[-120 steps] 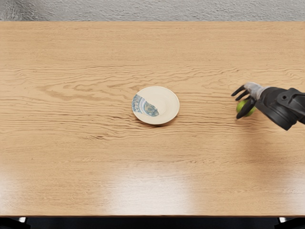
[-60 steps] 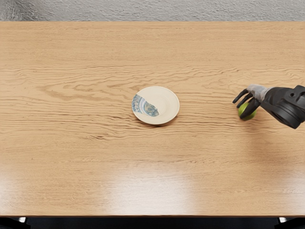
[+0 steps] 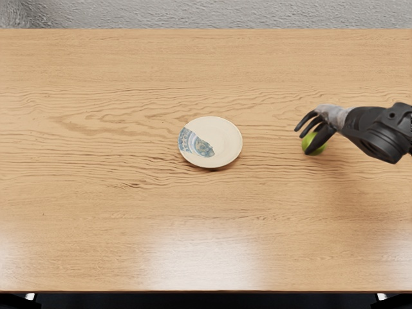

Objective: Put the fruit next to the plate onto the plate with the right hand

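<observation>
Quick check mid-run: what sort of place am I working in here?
Likely a simulated tabletop test scene, not a real kitchen: a broad wooden table bearing a small plate and a green fruit in the right robot hand, with a grey textured strip beyond its far edge.

The table (image 3: 96,77) is lit brightly and evenly, in a warm tone. Along its near edge lies a broad pale glare, strongest near the middle of that edge and at the near left corner, where the wood grain is washed out. The plate (image 3: 222,132) throws a thin soft shadow on its near side. A faint shadow lies below the right hand (image 3: 320,122) and the fruit (image 3: 310,144), near the right edge. All is sharp, and the table's edges run straight.
</observation>
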